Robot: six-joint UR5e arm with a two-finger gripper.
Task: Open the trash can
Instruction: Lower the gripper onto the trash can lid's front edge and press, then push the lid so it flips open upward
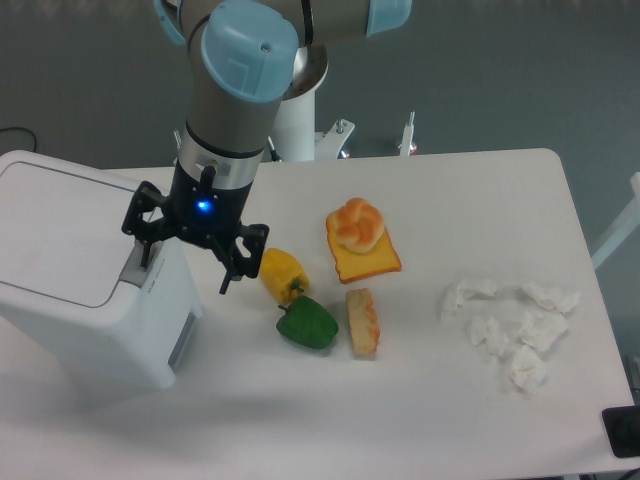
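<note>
The trash can (pixel 75 270) is a big white boxy bin at the table's left edge, its flat lid down. A grey push tab (pixel 135 268) sits at the lid's right end, and a grey panel (pixel 182 338) shows on the side below. My gripper (pixel 186 258) hangs at the bin's right end with its black fingers spread open. One fingertip (pixel 146 256) is right over the push tab, and the other (pixel 225 283) is out over the table. Nothing is held between them.
Just right of the gripper lie a yellow pepper (pixel 281 273) and a green pepper (pixel 306 324). Further right are a bun on toast (pixel 360 238) and a bread piece (pixel 363 321). Crumpled tissues (pixel 512 324) are scattered at the right.
</note>
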